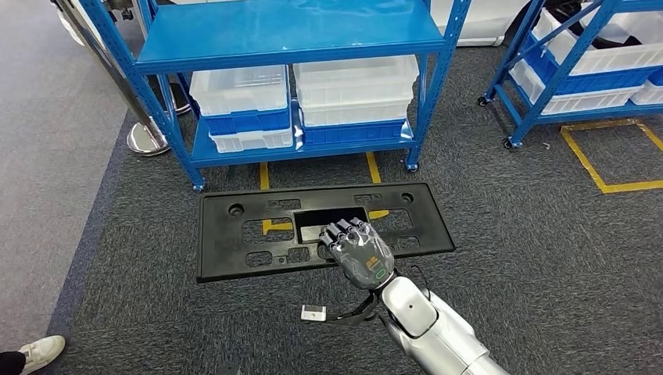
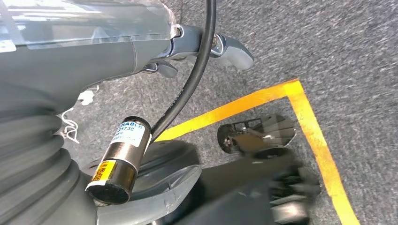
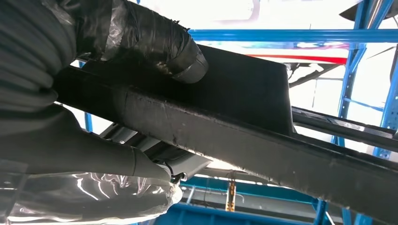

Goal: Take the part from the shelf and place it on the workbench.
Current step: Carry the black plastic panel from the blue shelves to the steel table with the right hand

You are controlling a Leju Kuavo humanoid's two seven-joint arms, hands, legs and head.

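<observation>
Lower right of the head view: 1 silver arm is seen entering, ending in the right hand (image 1: pixel 360 251). Its fingers are hooked over the edge of the middle opening of the part (image 1: pixel 234 234), a flat black panel held level above the carpet at frame centre. In the right wrist view the opening's edge is clamped between the dark fingers (image 3: pixel 155 44) on one face and the thumb (image 3: pixel 84 154) on the other. The grip sits near the middle of the panel, probably so that the wide panel balances from 1 hand. The part is therefore judged off the shelf and in carriage; no workbench is in sight.

The left hand (image 2: pixel 225 47) is seen in the left wrist view, hanging over the carpet near a yellow tape corner (image 2: pixel 300 93). Nothing is held; its fingers are spread.

Lower centre of the head view: 1 small white tag (image 1: pixel 313 313) is noted beside the arm's cable. Lower left corner: 1 white shoe (image 1: pixel 39 350) of a person.

Upper half: 2 blue shelf units are counted, 1 at top centre (image 1: pixel 289 35) and 1 at upper right (image 1: pixel 539 86). On the centre unit's lower level 2 stacks of white and blue bins (image 1: pixel 356 90) are stored side by side.
</observation>
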